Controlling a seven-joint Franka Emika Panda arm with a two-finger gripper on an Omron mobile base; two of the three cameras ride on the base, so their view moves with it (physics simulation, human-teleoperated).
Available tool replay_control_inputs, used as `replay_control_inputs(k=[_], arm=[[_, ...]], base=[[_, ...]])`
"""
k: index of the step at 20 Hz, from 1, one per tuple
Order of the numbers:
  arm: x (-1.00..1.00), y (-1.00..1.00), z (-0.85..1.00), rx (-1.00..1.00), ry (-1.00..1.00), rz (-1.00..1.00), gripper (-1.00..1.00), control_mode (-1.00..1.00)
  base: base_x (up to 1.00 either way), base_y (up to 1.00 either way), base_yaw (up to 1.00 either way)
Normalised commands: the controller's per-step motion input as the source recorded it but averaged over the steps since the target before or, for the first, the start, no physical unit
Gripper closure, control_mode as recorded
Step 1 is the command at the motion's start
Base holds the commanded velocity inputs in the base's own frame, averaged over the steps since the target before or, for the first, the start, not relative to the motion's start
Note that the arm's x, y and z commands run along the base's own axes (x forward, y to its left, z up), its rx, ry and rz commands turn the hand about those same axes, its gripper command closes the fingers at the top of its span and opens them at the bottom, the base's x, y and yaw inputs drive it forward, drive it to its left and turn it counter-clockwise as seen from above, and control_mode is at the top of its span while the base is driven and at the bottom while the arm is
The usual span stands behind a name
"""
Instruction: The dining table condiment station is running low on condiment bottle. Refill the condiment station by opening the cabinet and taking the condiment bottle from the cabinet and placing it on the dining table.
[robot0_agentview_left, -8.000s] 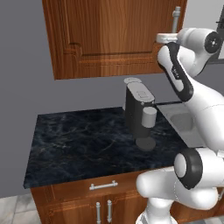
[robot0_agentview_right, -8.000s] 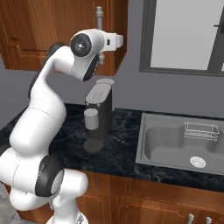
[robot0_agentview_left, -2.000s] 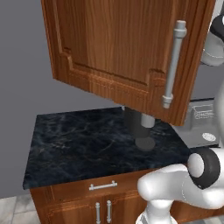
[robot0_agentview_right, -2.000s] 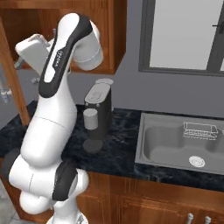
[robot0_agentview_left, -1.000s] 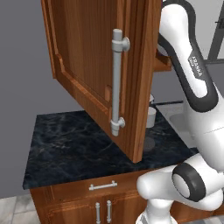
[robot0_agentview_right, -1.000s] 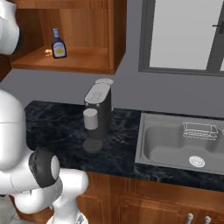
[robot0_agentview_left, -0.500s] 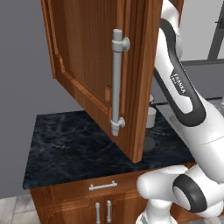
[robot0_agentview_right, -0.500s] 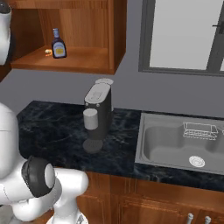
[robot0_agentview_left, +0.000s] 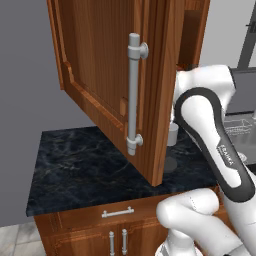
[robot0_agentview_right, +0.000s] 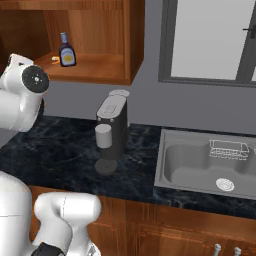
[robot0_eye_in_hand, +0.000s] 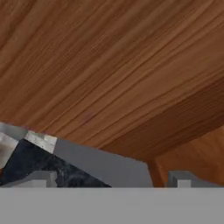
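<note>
since a second ago the arm has swung down from high in front of the open cabinet; its white links now bend low beside the door edge in the left base view, and a round joint sits at the left of the right base view. the door has stayed swung wide.

- cabinet: reddish-brown wood, raised-panel door open toward the left base camera, long vertical silver bar handle facing out. interior shelf exposed in the right base view.
- condiment bottle: small, dark, narrow neck, pale cap; upright on the cabinet shelf, left part, near the back. a pale label shows on its front; the writing is too small to read. a small yellowish item lies just beside it on the left.
- arm: the word "franka" runs along the dark forearm in the left base view.
- fingers: two tips at the bottom of the hand view, set well apart with nothing between them, so they are open. they point at wood grain close up, with a strip of grey wall and dark marble at lower left.
- bench: black, white-veined top over wooden drawer and doors.
- coffee machine: dark, with a pale spout head on its front, standing on the bench below the cabinet.
- sink: steel, right of the machine, with a small wire rack inside.
- window: above the sink.
</note>
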Motion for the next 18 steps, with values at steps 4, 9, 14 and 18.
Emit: replay_control_inputs(k=[4, 9, 14, 18], arm=[[0.00, -0.99, 0.20, 0.37, -0.04, -0.17, -1.00, -1.00], [0.04, -0.47, 0.54, 0.28, 0.00, -0.29, -1.00, -1.00], [0.22, -0.01, 0.34, 0.23, 0.01, -0.42, -1.00, -1.00], [0.24, -0.08, 0.20, 0.29, 0.11, -0.41, -1.00, -1.00]], base=[[0.00, 0.00, 0.00], [0.00, 0.00, 0.00], [0.00, 0.00, 0.00], [0.00, 0.00, 0.00]])
